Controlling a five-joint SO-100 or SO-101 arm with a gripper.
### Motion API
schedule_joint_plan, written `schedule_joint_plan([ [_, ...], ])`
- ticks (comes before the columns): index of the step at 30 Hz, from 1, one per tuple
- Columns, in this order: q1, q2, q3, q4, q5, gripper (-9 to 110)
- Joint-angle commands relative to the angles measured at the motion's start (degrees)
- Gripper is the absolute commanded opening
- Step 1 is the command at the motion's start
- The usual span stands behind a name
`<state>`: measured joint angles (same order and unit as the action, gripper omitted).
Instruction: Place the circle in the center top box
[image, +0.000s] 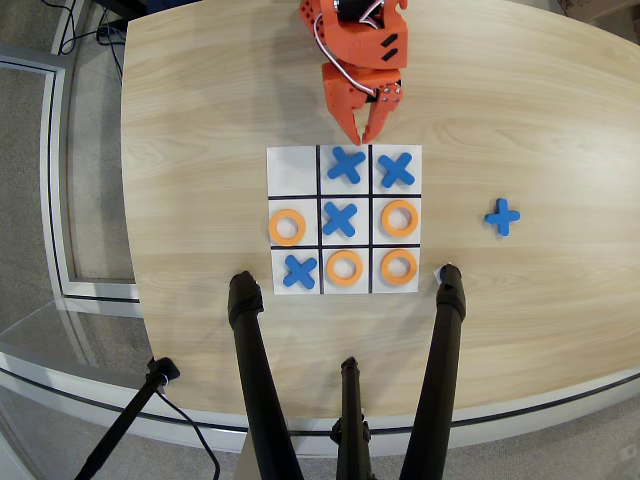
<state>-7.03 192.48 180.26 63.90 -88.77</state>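
The 3x3 board (293, 165) lies on the wooden table in the overhead view. Several flat orange rings lie on it. One ring (345, 268) lies in the middle cell of the row farthest from the arm's base, the bottom row in this view. Other rings lie in the left middle cell (287, 227), the right middle cell (399, 218) and the bottom right cell (398, 266). My orange gripper (361, 138) hovers just beyond the board's top edge, fingers together, holding nothing.
Blue crosses lie in the top middle (346, 164), top right (397, 169), central (341, 217) and bottom left (300, 271) cells. One more cross (502, 216) lies on the table right of the board. Black tripod legs (250, 340) (445, 330) stand at the table's near edge.
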Motion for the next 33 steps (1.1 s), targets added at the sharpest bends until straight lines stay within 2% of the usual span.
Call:
schedule_joint_plan([
  [1,0.09,-0.18,3.25,3.25,-0.26,0],
  [8,1.49,-0.18,3.25,9.84,-0.44,0],
  [19,3.78,-0.09,3.25,10.81,-0.09,0],
  [21,6.86,-0.09,3.25,10.81,0.0,0],
  [28,35.77,0.18,3.25,10.81,0.09,0],
  [33,64.07,2.02,3.25,10.63,0.09,0],
])
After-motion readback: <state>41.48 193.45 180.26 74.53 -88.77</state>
